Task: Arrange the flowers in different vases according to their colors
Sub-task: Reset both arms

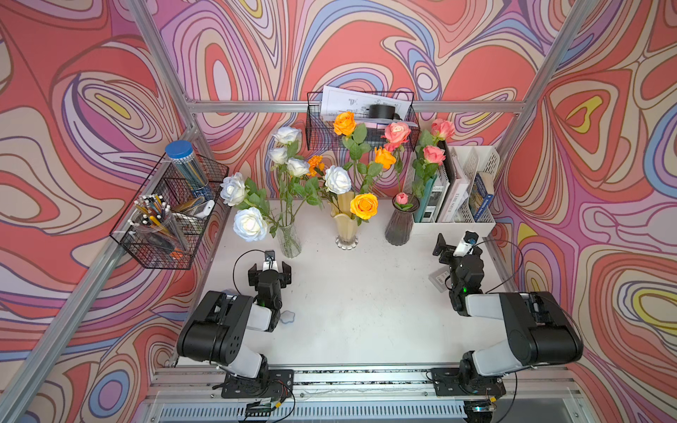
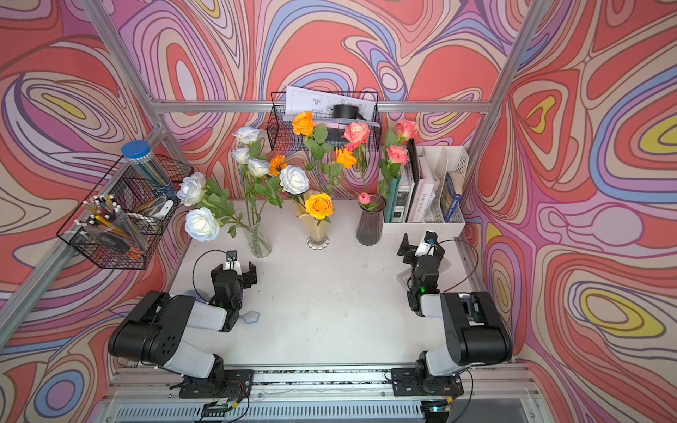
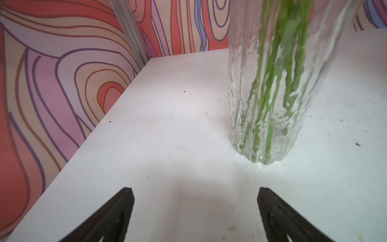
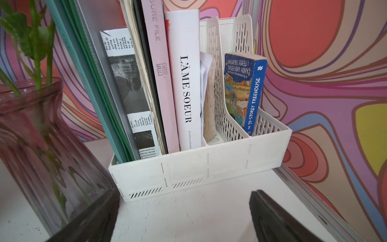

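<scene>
left pincer (image 3: 194, 193) jaws wide apart, empty, near clear vase (image 3: 272, 104) | right pincer (image 4: 183, 196) jaws wide apart, empty, beside purple vase (image 4: 41, 146)

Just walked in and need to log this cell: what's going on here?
Nothing is being handled right now. Both arms are moving, with the left pincer and right pincer open and empty. Flowers stand in three vases: white roses mostly in the clear vase, orange roses in the yellow vase, pink roses in the purple vase.
</scene>
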Robot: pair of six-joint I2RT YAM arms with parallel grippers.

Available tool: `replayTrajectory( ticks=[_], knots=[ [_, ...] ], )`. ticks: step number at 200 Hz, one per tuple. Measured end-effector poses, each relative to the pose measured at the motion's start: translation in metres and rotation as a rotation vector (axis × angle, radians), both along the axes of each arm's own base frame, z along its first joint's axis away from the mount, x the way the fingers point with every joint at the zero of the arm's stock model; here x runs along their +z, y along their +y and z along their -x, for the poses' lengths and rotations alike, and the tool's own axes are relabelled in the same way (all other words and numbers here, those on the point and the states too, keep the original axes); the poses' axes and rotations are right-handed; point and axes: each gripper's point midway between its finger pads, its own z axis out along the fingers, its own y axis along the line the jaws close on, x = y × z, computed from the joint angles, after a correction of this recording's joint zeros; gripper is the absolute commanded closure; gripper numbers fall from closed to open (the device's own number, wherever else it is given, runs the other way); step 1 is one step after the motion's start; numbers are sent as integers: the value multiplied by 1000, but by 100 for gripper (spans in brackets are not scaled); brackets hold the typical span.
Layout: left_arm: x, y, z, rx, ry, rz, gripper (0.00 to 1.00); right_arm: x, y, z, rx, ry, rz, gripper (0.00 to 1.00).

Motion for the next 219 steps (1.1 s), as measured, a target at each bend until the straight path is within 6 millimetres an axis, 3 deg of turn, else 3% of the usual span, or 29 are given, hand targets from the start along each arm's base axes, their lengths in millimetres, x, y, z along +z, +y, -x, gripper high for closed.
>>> replayTrajectory(
  ticks=[17, 49, 64, 92, 130, 147, 167, 199, 219],
  knots=[
    [13, 3, -11, 1, -35, 13, 1, -7, -1, -10, -6, -9, 0, 2],
    [11, 2, -14, -12, -19, 29, 2, -48, -3, -17, -18, 46, -1, 2],
    [8, 1, -13, -18, -7, 34, 2, -51, -3, -17, -18, 55, 0, 2],
    [7, 0, -13, -25, 0, 37, 1, -31, 3, -21, 17, 34, -17, 2],
    [7, 0, -13, -26, 0, 37, 2, 33, 14, -19, 62, -8, -34, 2],
    [7, 0, -13, -26, 0, 38, 2, 47, 19, -7, 72, -27, -13, 2],
    [7, 0, -13, -26, 0, 38, 1, 18, 18, 5, 65, 26, 10, 2],
    [7, 0, -13, -25, 0, 40, 1, -76, 19, 9, 69, 240, 36, 2],
    [7, 0, -13, -25, 0, 40, 2, -85, 20, 8, 66, 268, 46, 2]
  ],
)
